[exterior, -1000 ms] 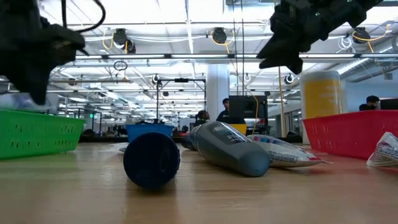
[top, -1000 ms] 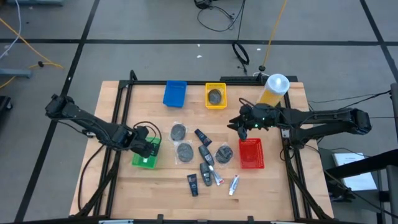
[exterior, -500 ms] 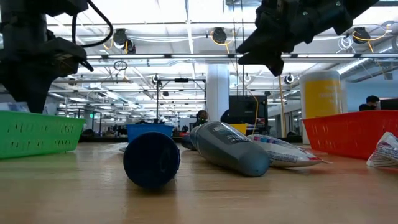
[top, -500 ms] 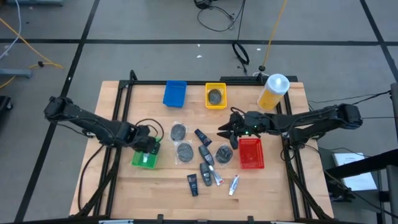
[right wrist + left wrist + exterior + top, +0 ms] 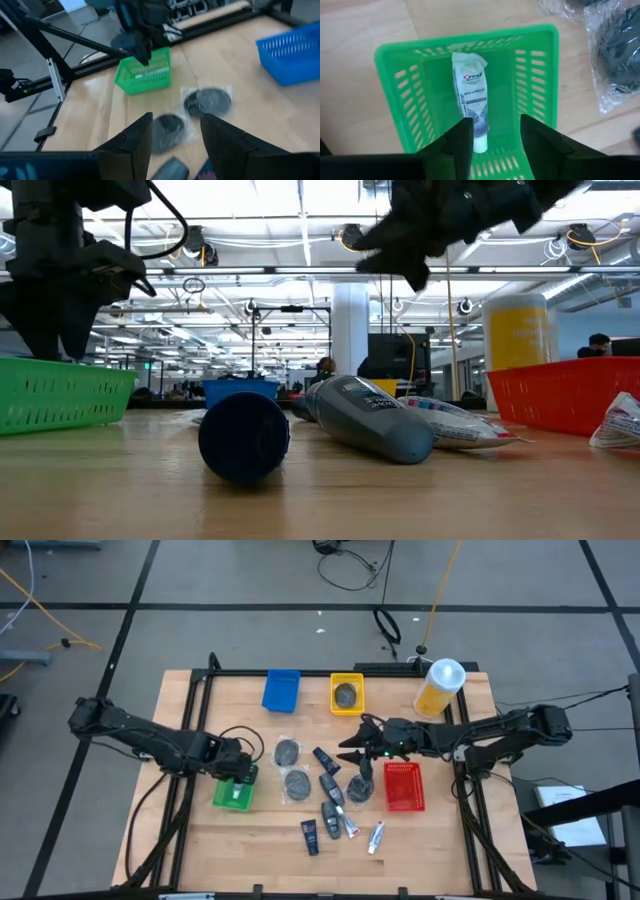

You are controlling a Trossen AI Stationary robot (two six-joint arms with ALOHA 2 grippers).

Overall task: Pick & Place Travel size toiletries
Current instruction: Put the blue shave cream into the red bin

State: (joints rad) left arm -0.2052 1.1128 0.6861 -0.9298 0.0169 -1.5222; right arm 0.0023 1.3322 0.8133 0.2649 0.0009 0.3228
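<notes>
My left gripper (image 5: 496,131) hangs open over the green tray (image 5: 395,75), at the table's left (image 5: 238,770). A white tube (image 5: 470,100) lies flat on the tray's floor below the fingers, apart from them. My right gripper (image 5: 352,748) stands open above the table's middle, with nothing between its fingers (image 5: 176,122). Under and near it lie the loose toiletries: wrapped grey discs (image 5: 288,751) (image 5: 360,787), dark mini bottles (image 5: 330,790) and small white tubes (image 5: 376,836).
A blue tray (image 5: 281,690) and a yellow tray (image 5: 347,694) holding a grey disc stand at the far side. A red tray (image 5: 403,787) sits right of the toiletries. The big yellow bottle (image 5: 440,686) stands at the far right corner.
My right gripper has moved toward the table's left edge, from above the red tray's far end to above the loose toiletries in the middle. My left gripper has stayed over the green tray and opened.
</notes>
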